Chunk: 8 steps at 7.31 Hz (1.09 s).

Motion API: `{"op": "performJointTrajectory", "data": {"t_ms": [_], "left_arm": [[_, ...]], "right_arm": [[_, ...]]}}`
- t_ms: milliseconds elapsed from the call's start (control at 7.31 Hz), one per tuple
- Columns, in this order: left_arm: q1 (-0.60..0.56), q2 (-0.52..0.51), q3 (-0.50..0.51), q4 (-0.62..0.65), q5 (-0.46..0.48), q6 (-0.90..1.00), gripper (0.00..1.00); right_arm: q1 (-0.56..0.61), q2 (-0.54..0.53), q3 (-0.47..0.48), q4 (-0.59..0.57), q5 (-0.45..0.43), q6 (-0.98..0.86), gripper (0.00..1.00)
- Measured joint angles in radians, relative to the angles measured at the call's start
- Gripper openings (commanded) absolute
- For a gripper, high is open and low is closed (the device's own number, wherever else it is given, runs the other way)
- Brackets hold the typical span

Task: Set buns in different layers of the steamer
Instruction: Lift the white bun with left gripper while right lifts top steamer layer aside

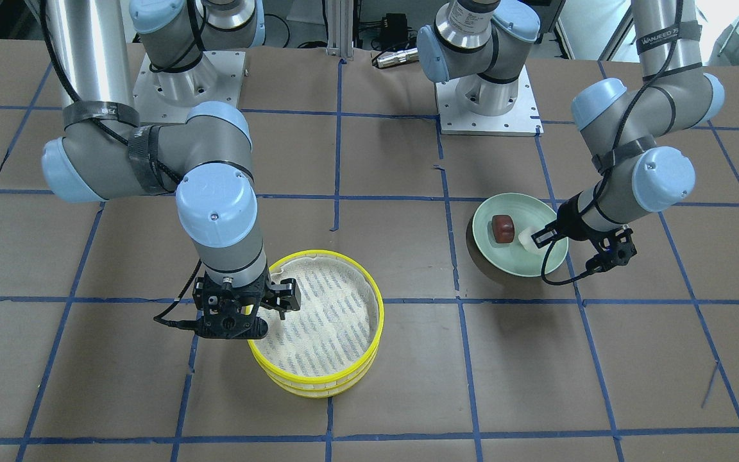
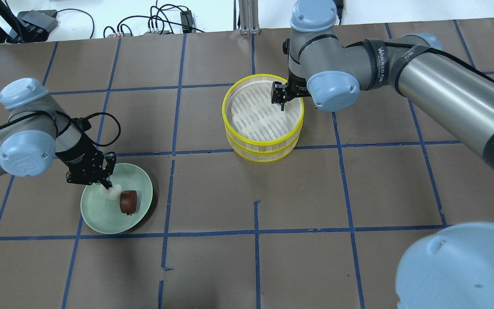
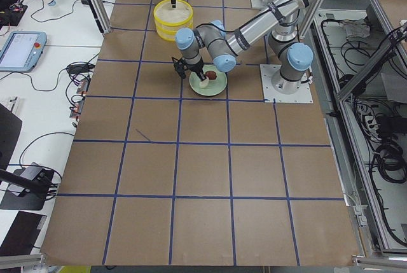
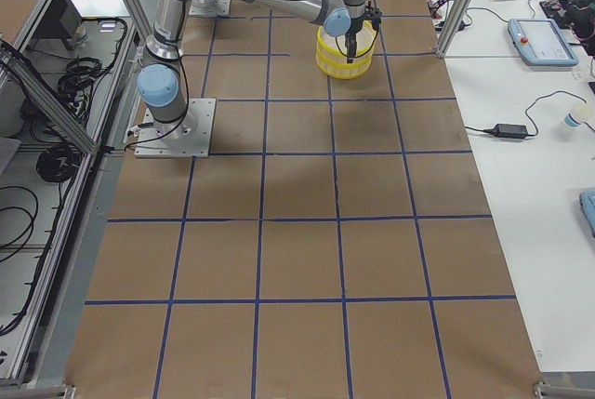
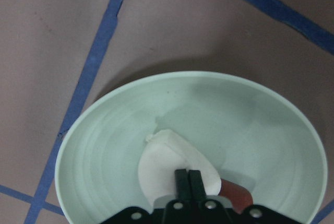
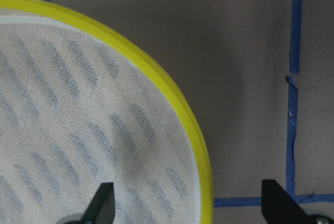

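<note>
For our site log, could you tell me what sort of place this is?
Probably a robotics lab: a paper-covered table gridded with blue tape, arms bolted to base plates, a teach pendant on the side bench.

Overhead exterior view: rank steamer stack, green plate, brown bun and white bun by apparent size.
1. Steamer stack, narrowly.
2. Green plate.
3. Brown bun and white bun: unranked, the left tool hides part of the white one.

A robotics lab: I work bolted to metal plates (image 1: 526, 119) on a surface (image 2: 212, 193) papered brown and gridded with blue tape (image 2: 256, 257), framed by aluminium posts (image 1: 342, 32). White benches (image 4: 530, 194) alongside carry a control tablet (image 4: 541, 41), a power brick (image 4: 513, 129) and loose cables (image 4: 558, 106); more wiring (image 3: 385, 152) sits coiled behind me.
</note>
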Motion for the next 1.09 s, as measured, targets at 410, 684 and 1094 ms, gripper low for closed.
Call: {"op": "performJointTrajectory", "data": {"t_ms": [410,684,1094], "left_arm": [[-0.017,0.085,0.029,-0.02,0.004,0.001,0.0],[-0.04,0.104,0.084,-0.048,0.004,-0.002,0.0],[-0.1,0.107,0.214,-0.14,0.003,-0.024,0.0]], "right_arm": [[-0.003,-0.002,-0.004,-0.004,0.0,0.009,0.01],[-0.005,-0.013,-0.003,-0.006,-0.007,0.004,0.0],[-0.01,-0.049,0.0,0.004,-0.01,-0.005,0.0]]}}
